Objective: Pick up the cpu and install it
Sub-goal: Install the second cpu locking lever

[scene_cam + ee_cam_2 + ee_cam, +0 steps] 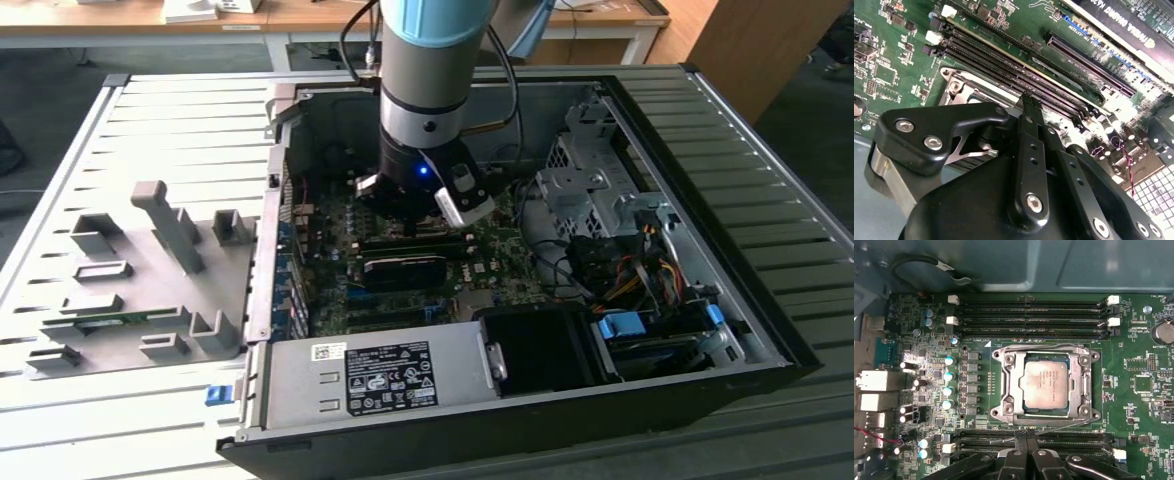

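Below, ribbed metal counter (80,420) carrying open black PC case (747,300); green motherboard (1134,360) inside. Silver square cpu (1047,383) sits in its steel-framed socket (1004,385). Black pincer (1026,452) just beside, fingers together, empty.

1. Ribbed grey metal table (747,130) carries everything in the exterior view.
2. Open black PC case (747,330) lies flat on it, toward the exterior view's right.
3. Grey fixture plate (127,290) with upright blocks lies just beside the case, on the exterior view's left.
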`<state>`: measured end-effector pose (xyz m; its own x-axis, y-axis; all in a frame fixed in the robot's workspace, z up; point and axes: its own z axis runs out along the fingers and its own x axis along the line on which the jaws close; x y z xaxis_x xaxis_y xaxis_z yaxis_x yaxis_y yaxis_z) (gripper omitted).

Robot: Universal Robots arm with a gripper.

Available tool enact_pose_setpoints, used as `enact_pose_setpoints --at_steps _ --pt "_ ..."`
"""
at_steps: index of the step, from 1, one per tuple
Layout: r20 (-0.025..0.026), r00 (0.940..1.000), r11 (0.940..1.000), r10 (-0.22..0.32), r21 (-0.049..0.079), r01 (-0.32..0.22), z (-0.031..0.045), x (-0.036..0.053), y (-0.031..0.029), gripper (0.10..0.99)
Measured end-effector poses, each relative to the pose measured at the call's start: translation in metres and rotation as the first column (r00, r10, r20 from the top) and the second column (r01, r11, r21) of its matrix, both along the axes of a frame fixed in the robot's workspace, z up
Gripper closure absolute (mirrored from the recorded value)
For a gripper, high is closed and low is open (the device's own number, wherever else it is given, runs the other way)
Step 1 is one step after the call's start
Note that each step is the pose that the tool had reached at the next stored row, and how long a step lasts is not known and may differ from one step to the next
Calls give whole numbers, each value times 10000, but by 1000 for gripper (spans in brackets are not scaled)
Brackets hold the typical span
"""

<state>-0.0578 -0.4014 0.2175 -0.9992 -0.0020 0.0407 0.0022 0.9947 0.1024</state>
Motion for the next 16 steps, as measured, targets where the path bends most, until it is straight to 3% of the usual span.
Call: enact_pose_setpoints --at_steps 3,9,12,16 --pt "1 10000 9999 -1 165 1 -4 -5 -11 980" --pt "2 10000 9977 -1 672 1 -33 -11 -73 980" --pt "16 10000 9969 -3 792 2 -55 -26 -98 980" --pt "73 10000 9959 -3 902 -4 -68 -106 -123 980"
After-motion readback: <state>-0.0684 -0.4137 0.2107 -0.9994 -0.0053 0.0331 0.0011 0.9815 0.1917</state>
